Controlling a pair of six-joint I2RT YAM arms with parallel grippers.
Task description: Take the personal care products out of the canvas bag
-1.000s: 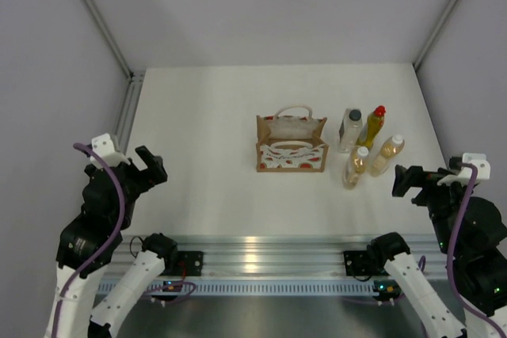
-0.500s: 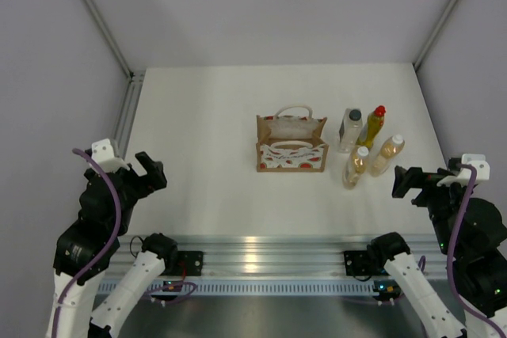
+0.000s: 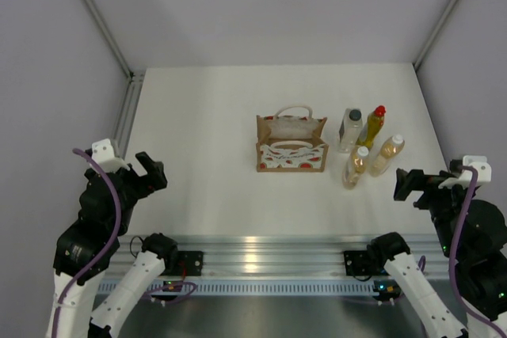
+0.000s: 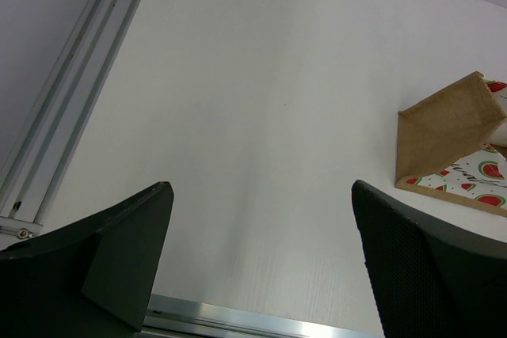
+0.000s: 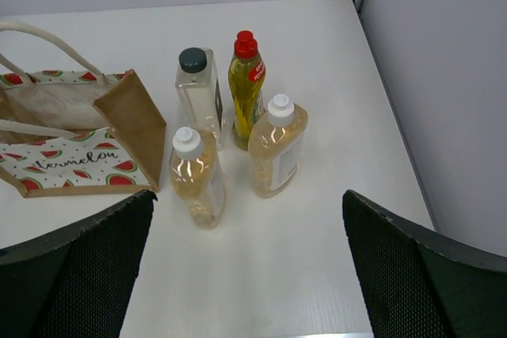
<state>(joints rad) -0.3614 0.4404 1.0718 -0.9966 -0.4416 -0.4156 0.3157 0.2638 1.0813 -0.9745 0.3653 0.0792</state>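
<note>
Table: plain white top (image 3: pixel 206 132) with pale grey walls (image 3: pixel 269 5) on three sides and an aluminium rail (image 3: pixel 269 251) along the near edge where the arms are bolted.
Canvas bag: tan-brown tote (image 3: pixel 291 148) standing upright about mid-table, white loop handles sticking up, watermelon-slice print on the front.
Inside the bag: from above you just get a pale inner wall through the opening. Can't tell if anything's sitting in there, since the handles and walls block most of it.
Bottles: all four stand upright on the table just right of the bag, in a tight little cluster, none of them in the bag.
Back pair: clear bottle with a dark grey cap (image 5: pixel 198 93), nearest the bag, and the yellow one with a red cap (image 5: pixel 245 89) right beside it.
Front pair: two amber bottles with white caps, one (image 5: pixel 196 180) close to the bag's brown side panel, the other (image 5: pixel 276 152) just right of it.
Left gripper (image 4: pixel 259 195): jaws spread wide, holding nothing, hanging over bare table well left of the bag.
Right gripper (image 5: pixel 248 199): also spread wide with nothing in it, on the near side of the bottles and not touching any.
Cut off: the left wrist view only catches one brown side of the bag and a sliver of the print. The script lettering on the front lies inside the right wrist view.
Hard to read: the bottle labels are too small to make out.
</note>
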